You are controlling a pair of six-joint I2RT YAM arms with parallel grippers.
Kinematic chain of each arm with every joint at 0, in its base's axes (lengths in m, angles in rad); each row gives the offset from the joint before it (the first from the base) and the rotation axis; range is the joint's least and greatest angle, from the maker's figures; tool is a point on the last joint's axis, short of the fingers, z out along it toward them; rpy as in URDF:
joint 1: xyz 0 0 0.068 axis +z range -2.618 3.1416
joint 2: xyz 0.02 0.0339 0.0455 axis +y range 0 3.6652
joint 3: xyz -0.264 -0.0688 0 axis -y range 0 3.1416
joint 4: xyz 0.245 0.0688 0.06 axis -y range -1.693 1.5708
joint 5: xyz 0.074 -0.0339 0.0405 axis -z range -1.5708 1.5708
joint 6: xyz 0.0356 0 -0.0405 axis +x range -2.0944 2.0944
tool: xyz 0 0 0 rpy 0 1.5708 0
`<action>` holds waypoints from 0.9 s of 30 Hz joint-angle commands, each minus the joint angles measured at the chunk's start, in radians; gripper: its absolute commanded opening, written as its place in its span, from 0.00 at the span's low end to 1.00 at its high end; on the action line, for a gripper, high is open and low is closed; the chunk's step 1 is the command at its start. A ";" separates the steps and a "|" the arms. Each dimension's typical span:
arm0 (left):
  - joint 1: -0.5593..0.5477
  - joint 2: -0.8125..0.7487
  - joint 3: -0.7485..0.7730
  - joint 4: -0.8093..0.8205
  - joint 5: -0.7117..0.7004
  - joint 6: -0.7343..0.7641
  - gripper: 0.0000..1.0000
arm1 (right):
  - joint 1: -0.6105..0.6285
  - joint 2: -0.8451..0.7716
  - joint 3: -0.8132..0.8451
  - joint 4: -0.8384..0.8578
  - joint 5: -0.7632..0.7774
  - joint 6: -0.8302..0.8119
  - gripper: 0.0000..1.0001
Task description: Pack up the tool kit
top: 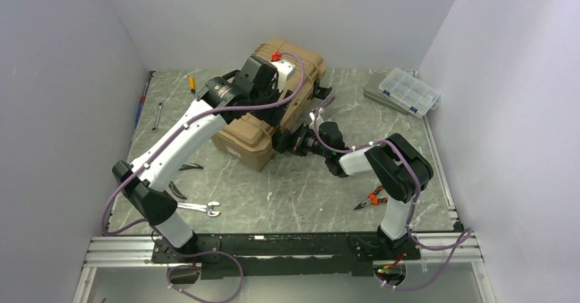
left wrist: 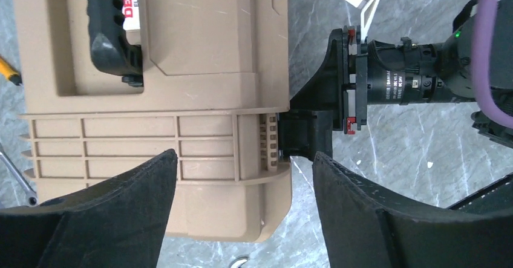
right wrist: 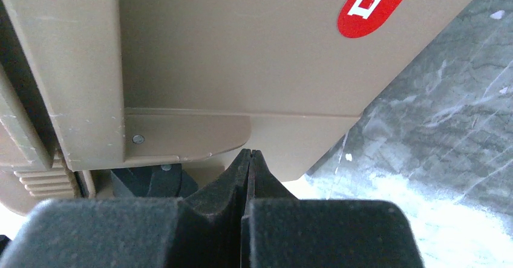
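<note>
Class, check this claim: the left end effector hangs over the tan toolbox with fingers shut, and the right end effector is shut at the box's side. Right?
No. The left end effector is open: the left wrist view shows its fingers wide apart over the tan toolbox. The right end effector is shut at its side.

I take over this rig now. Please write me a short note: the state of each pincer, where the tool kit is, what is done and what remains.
Left pincer: open, empty, above the toolbox lid.
Right pincer: shut, empty, tip at the toolbox side near a black latch.
Toolbox: mid-table, lid down; whether it is latched cannot be told.
Done: lid lowered.
Left: wrench, orange-handled pliers, small spanner and screwdriver lie on the table outside the box, probably to be packed.
</note>
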 commanded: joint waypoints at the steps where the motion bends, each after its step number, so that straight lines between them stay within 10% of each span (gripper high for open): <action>1: 0.018 0.025 0.001 0.011 0.073 0.014 0.87 | 0.011 -0.061 0.033 0.028 0.012 -0.024 0.00; 27: 0.179 0.059 -0.268 0.044 0.423 -0.040 1.00 | 0.024 -0.135 0.095 -0.080 0.022 -0.039 0.00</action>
